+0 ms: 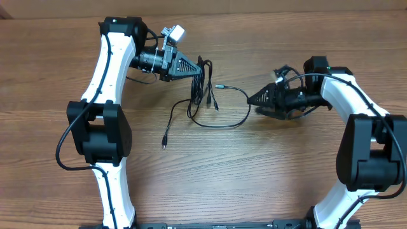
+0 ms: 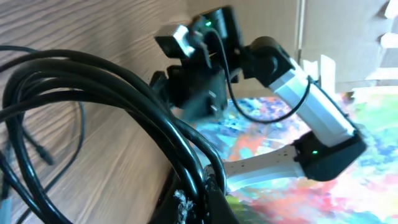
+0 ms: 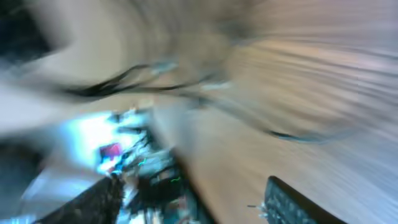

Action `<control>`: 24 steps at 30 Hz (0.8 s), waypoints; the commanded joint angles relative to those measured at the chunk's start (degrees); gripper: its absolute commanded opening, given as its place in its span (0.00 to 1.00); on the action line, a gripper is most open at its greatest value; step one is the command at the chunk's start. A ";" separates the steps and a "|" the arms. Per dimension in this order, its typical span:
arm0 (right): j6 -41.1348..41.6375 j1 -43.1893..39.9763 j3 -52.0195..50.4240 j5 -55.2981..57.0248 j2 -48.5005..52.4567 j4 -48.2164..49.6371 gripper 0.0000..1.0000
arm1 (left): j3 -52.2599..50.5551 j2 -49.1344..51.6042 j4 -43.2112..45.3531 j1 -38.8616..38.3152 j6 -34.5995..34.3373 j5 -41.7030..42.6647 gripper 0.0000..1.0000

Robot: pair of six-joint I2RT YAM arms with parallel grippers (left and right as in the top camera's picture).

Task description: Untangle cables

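The cables (image 1: 202, 89) are thin black cords bunched at the table's back middle. One loop (image 1: 238, 121) swings out to the right, and one strand trails forward to a plug end (image 1: 164, 145). A silver-tipped plug (image 1: 219, 85) lies by the bundle. My left gripper (image 1: 196, 67) reaches in from the left and is shut on the top of the bundle. In the left wrist view the cords (image 2: 124, 81) run down into the jaws of the left gripper (image 2: 202, 199). My right gripper (image 1: 249, 100) points left at the loop's right side. Its view is blurred, with the fingers (image 3: 292, 202) apart and wood between them.
The wooden table (image 1: 286, 178) carries only the cables and both arms. In the left wrist view my right arm (image 2: 305, 93) stands opposite, with a colourful surface (image 2: 298, 137) beyond the table edge.
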 commanded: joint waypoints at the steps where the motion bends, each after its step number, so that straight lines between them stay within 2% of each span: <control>1: -27.12 1.29 0.66 -23.15 0.04 -1.57 0.72 | 0.50 0.11 -1.51 -0.20 2.78 6.40 0.04; 6: -27.15 4.94 0.68 -23.10 0.04 4.31 0.61 | 0.50 0.11 -4.68 -0.70 2.71 8.37 0.04; 8: -25.44 6.88 0.68 -23.10 0.04 9.77 0.55 | 0.50 0.11 -4.70 -1.53 1.77 9.03 0.04; 10: -21.62 7.98 0.68 -23.08 0.04 15.10 0.55 | 0.50 0.11 -4.70 -2.23 0.59 9.75 0.04; 15: -5.77 10.10 0.68 -23.08 0.04 32.44 0.53 | 0.50 0.11 -4.70 -3.54 0.11 12.41 0.04; 20: 6.23 11.98 0.68 -23.08 0.04 47.45 0.36 | 0.50 0.11 -4.70 -3.67 -0.15 14.34 0.04; 24: 10.88 13.90 0.68 -22.82 0.04 54.77 0.36 | 0.50 0.11 -4.70 -3.61 -0.55 14.32 0.04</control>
